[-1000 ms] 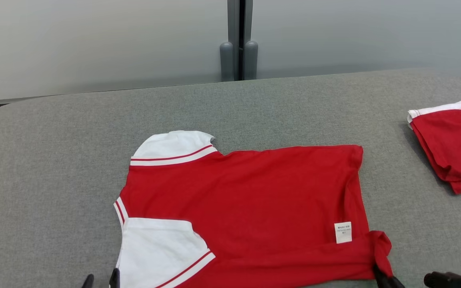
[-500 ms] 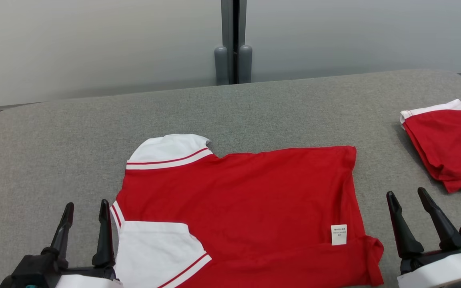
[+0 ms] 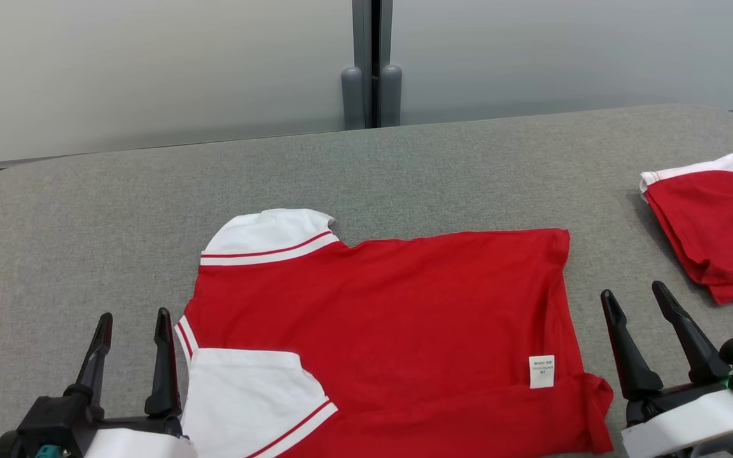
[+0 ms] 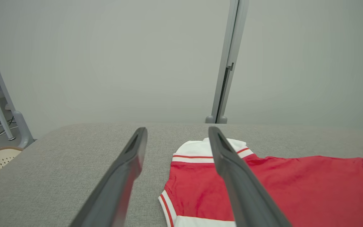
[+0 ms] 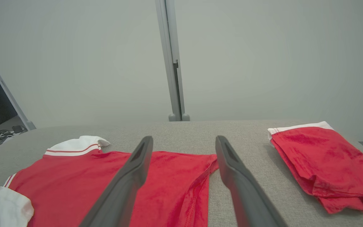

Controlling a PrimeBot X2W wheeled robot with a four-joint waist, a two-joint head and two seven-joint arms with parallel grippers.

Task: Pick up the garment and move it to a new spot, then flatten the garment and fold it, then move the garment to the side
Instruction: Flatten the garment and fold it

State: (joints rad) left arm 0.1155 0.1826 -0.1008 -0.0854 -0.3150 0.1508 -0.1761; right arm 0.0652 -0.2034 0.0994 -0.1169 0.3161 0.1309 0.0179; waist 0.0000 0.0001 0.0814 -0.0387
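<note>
Where the grey fabric-covered table is spread across the head view, the garment, a red shirt with white sleeves, is seen lying mostly flat toward the near edge, between the two grippers. One white sleeve, trimmed with a red stripe, is turned toward the far side at the shirt's left end, and a second white sleeve is seen at the near left corner. A small white label is shown on the red cloth near the right end, where the near right corner is bunched into a small fold. The left gripper is held just beside the shirt's left edge, its two dark fingers spread apart with nothing between them; whether the inner finger touches the cloth cannot be told. The right gripper is held just off the shirt's right edge, likewise spread wide and empty, above bare table. In the right wrist view the shirt's right hem is seen lying between and beyond the fingers. A folded red garment with a white band is placed well apart at the table's right edge. Behind the table a pale partition wall divided by a grey post is seen.
</note>
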